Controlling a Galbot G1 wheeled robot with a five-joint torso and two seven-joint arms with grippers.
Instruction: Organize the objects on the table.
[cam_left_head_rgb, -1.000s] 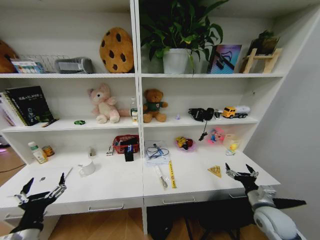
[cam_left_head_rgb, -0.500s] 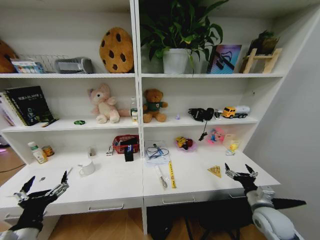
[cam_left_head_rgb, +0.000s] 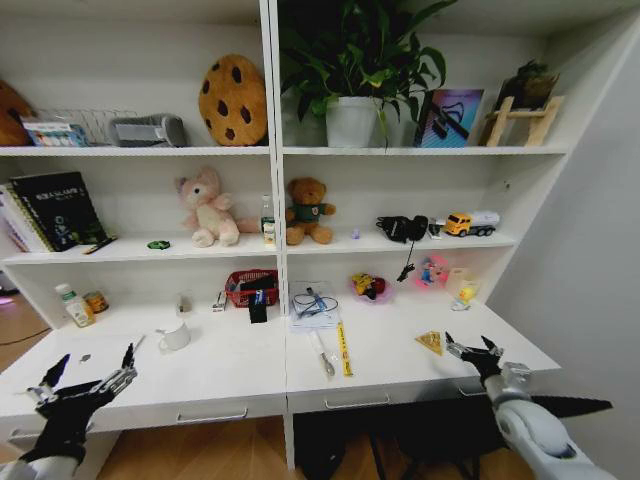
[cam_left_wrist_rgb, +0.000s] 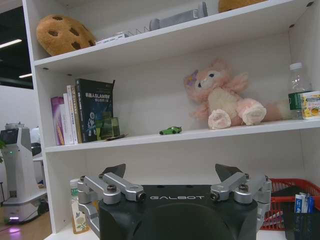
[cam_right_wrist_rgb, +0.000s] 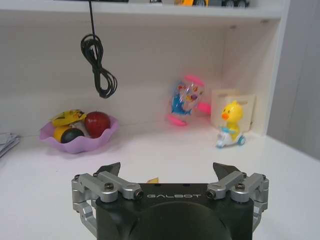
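Note:
On the long white table (cam_left_head_rgb: 240, 372) stand a white mug (cam_left_head_rgb: 175, 336), a small bottle (cam_left_head_rgb: 75, 305) and a small jar (cam_left_head_rgb: 96, 301) at the left. A yellow ruler (cam_left_head_rgb: 344, 348) and a white pen (cam_left_head_rgb: 320, 355) lie near the middle. A tiny green toy car (cam_left_head_rgb: 159, 244) (cam_left_wrist_rgb: 170, 130) sits on the shelf above. My left gripper (cam_left_head_rgb: 90, 372) (cam_left_wrist_rgb: 172, 170) hangs open over the table's front left edge, holding nothing. My right gripper (cam_left_head_rgb: 468, 345) (cam_right_wrist_rgb: 167, 169) is open at the front right, just beside a yellow triangular piece (cam_left_head_rgb: 430, 342).
A red basket (cam_left_head_rgb: 252, 287), papers with cables (cam_left_head_rgb: 313, 305), a purple bowl of toy fruit (cam_left_head_rgb: 370, 288) (cam_right_wrist_rgb: 80, 132) and a duck toy (cam_right_wrist_rgb: 229, 131) stand along the back. Shelves above hold plush bears, books, a plant and a toy truck. A black cable (cam_right_wrist_rgb: 99, 67) hangs down.
My right gripper has moved down and left, closer to the yellow triangular piece. The left gripper has barely shifted.

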